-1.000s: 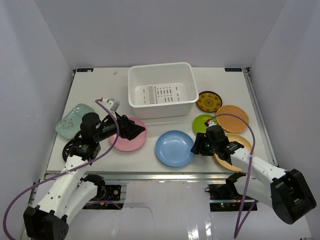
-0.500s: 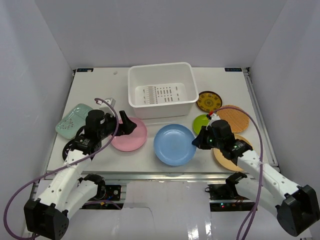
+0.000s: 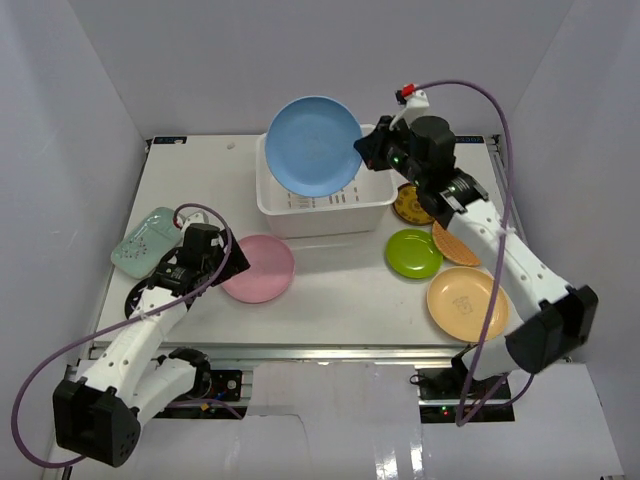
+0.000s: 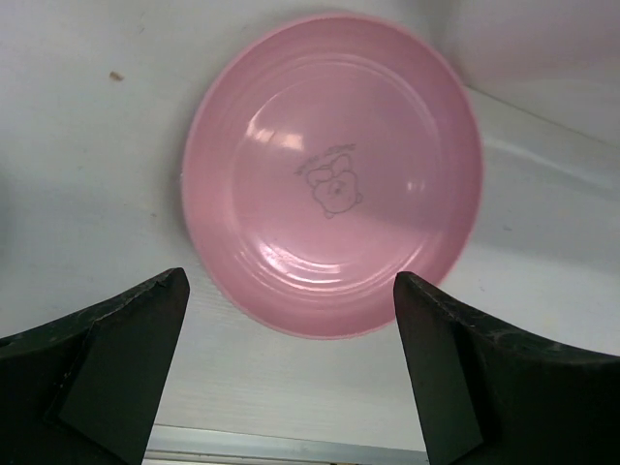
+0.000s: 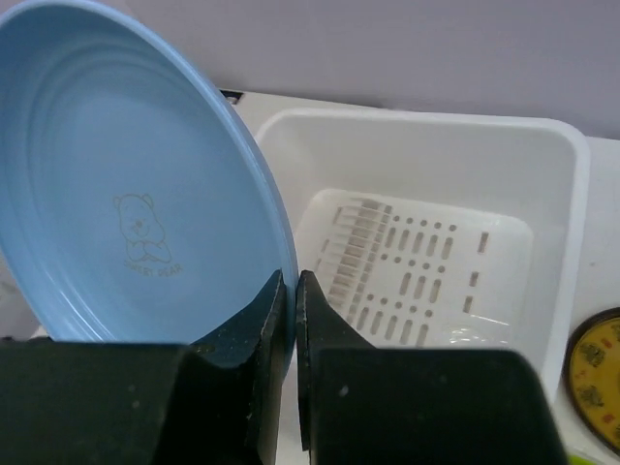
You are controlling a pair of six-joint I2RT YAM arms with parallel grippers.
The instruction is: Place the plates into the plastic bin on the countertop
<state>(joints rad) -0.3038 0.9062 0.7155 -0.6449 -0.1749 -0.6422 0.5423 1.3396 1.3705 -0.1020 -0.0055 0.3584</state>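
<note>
Blue plate: looking light, stiff; right pincer is gripping its rim.
Left pincer: gaping over pink plate.

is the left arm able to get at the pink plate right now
Probably yes: the left tool is open and aimed at the pink plate, close to its near rim, and nothing lies on the plate or in between.
</note>
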